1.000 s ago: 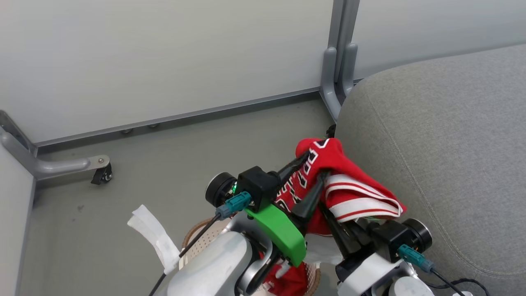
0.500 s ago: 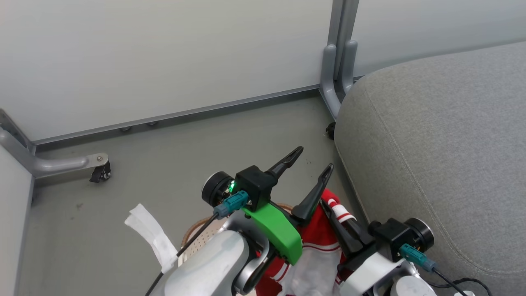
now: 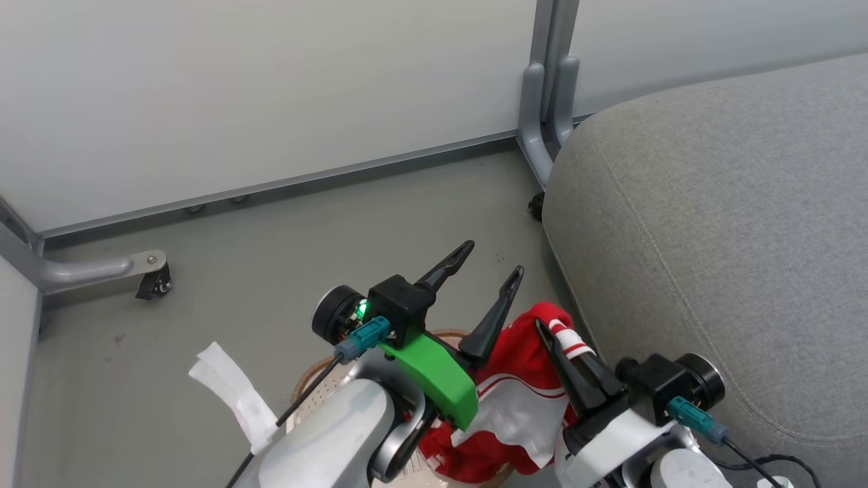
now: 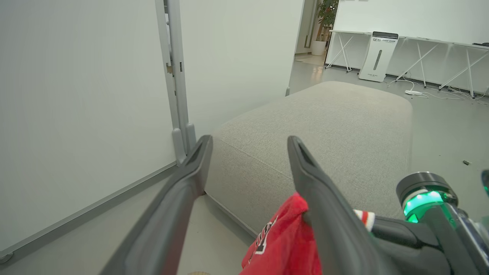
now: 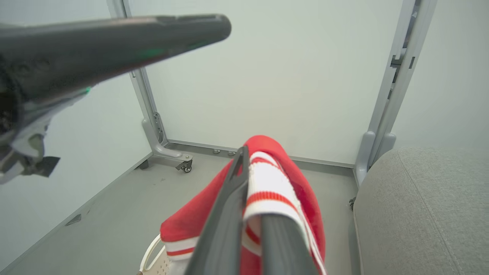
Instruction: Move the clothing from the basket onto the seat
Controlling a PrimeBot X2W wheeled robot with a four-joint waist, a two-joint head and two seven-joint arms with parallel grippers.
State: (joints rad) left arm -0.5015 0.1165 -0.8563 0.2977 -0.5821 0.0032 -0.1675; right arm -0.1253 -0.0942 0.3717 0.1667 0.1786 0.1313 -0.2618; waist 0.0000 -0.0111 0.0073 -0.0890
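Observation:
The clothing (image 3: 519, 339), a red jersey with a red-and-white striped cuff, hangs over the basket (image 3: 306, 381), whose brown rim shows behind my left arm. My right gripper (image 3: 544, 328) is shut on the cuff, and its fingers (image 5: 229, 198) pinch the striped band (image 5: 267, 183). More red and white fabric (image 3: 515, 420) droops below it into the basket. My left gripper (image 3: 494, 259) stands open just above and left of the jersey, holding nothing, its fingers (image 4: 183, 191) spread wide. The grey seat (image 3: 712, 224) lies close on the right.
White partition panels stand behind, joined by a grey post (image 3: 546, 95) at the seat's corner. A panel foot with a caster (image 3: 150, 281) sits at the left. Bare grey floor (image 3: 305, 230) lies between. A white cloth strip (image 3: 227, 393) hangs by my left arm's cable.
My left gripper has opened and let go of the jersey. The raised bundle has dropped and now hangs from the right gripper alone. The head camera has shifted slightly.

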